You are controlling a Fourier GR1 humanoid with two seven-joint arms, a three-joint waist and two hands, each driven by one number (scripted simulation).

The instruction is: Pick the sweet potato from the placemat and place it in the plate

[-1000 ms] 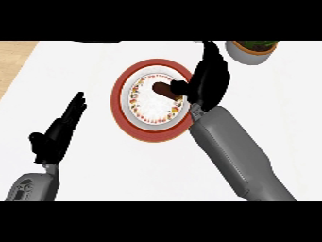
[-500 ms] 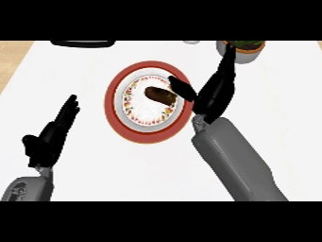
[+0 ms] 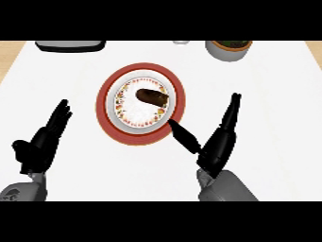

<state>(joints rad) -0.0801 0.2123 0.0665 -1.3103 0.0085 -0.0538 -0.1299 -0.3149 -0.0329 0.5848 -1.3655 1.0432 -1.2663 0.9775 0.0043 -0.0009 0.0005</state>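
A dark brown sweet potato (image 3: 151, 96) lies on the white plate (image 3: 139, 115) with a patterned rim, toward its upper right. The plate rests on a round red placemat (image 3: 107, 116). My right hand (image 3: 217, 144) is open to the lower right of the plate, fingers straight and pointing up, thumb reaching toward the placemat's edge; it holds nothing. At the lower left, my left hand (image 3: 43, 142) rests open with its fingers up, apart from the placemat.
A grey pot with something dark inside (image 3: 229, 48) stands at the back right. A dark flat object with a grey rim (image 3: 71, 46) sits at the back left. A small pale item (image 3: 182, 42) is at the back edge. Wood-coloured strips border the white counter (image 3: 282, 104).
My right hand has pulled back from over the plate toward the lower right, leaving the sweet potato lying on the plate. The left hand keeps its open, fingers-up pose.
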